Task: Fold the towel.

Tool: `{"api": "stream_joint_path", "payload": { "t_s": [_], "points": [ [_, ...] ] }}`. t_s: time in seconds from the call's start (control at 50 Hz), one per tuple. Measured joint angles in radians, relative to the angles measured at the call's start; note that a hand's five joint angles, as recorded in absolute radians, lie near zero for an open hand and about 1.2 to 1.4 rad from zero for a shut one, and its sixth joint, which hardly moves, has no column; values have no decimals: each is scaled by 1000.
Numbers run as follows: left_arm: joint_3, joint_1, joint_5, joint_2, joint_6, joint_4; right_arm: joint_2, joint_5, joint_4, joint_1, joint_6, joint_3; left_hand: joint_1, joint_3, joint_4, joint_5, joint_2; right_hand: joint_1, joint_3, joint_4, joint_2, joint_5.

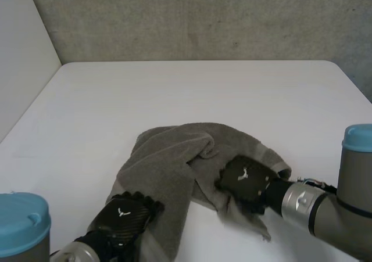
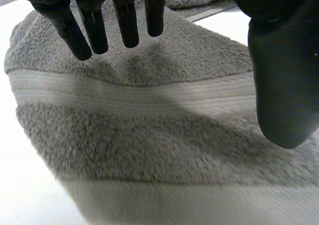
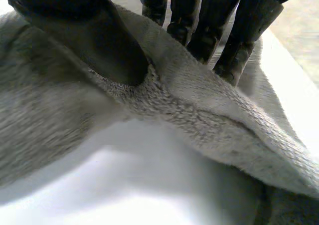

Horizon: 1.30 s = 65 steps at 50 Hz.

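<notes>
The grey towel (image 1: 174, 157) lies bunched and crumpled on the white worktop (image 1: 174, 88), in the nearer half of it, between my two arms; one end trails toward my left arm, and the other spreads out beside my right.

My left robot hand (image 1: 125, 212) sits over the near-left end of the towel; in my left wrist view its fingers (image 2: 127, 25) are straight and spread just above the pile, with the thumb (image 2: 284, 85) held well apart from them; it is wide and grips nothing; a flat woven band (image 2: 129, 95) crosses the cloth under the fingertips.

My right robot hand (image 1: 244, 178) is on the towel's right side; in my right wrist view the thumb (image 3: 99, 40) presses one face of a raised edge and the fingers (image 3: 244, 30) stand against the other, so the cloth is pinched between them; that edge is lifted off the worktop.
</notes>
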Motion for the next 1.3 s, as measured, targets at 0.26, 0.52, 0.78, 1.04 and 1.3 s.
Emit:
{"api": "stream_joint_path", "payload": {
  "t_s": [0.26, 0.52, 0.78, 1.04, 1.3],
  "points": [
    [75, -35, -39, -132, -1, 37, -83, 267, -262, -145, 614, -53, 200, 185, 205, 177, 182, 1, 3, 0, 0, 0],
    [95, -98, -83, -156, -7, 40, -65, 344, -260, -190, 483, -50, 436, 453, 481, 442, 452, 1, 3, 0, 0, 0],
    [137, -101, -173, -140, -6, 153, -59, 334, -257, -185, 474, -38, 781, 1213, 1217, 1210, 1185, 1, 3, 0, 8, 0],
    [232, -8, -195, -125, -9, 200, -59, 334, -259, -189, 475, -38, 781, 1216, 1217, 1210, 1185, 1, 3, 0, 8, 0],
    [138, -118, -33, -61, -19, 111, -55, 330, -259, -205, 473, -43, 427, 415, 442, 397, 419, 1, 3, 0, 8, 0]
  ]
}}
